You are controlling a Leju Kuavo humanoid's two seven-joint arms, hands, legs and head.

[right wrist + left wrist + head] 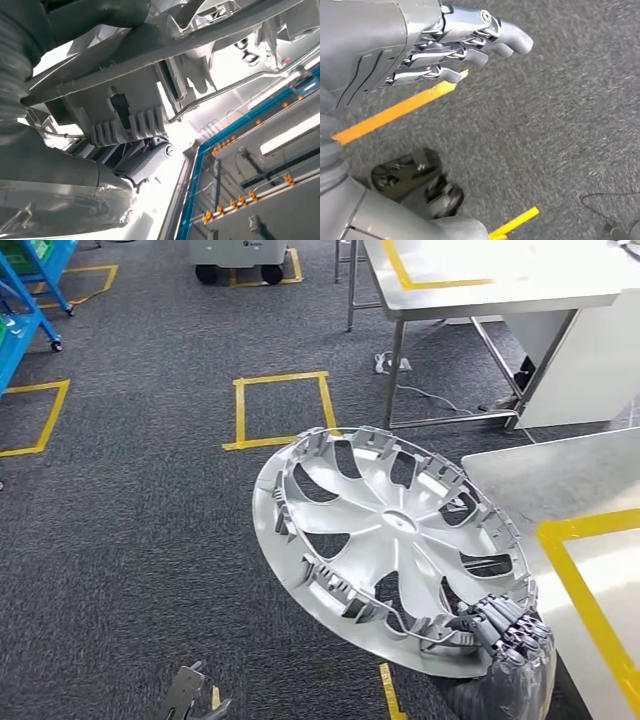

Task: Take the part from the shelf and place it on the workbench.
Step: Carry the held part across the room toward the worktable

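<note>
The right hand (504, 628) is gripping the silver plastic spoked wheel cover (392, 540) by one rim edge, carrying it tilted just beside the pale yellow-taped worktop (528, 480). It could pivot, slip, or clip the worktop's edge. The left hand (471, 45) is hanging with fingers loosely spread, holding nothing.

The left hand (444, 45) hangs empty, fingers (508, 37) straight — over grey carpet (554, 125) crossed by yellow tape (395, 112).

We see the head view evenly bright, with glare washing out the far tabletop (498, 270) and soft shadow under the hubcap (392, 540). The left wrist view shows the carpet (554, 125) smeared by motion blur. The right wrist view is backlit and blown out white around dark silhouettes.
</note>
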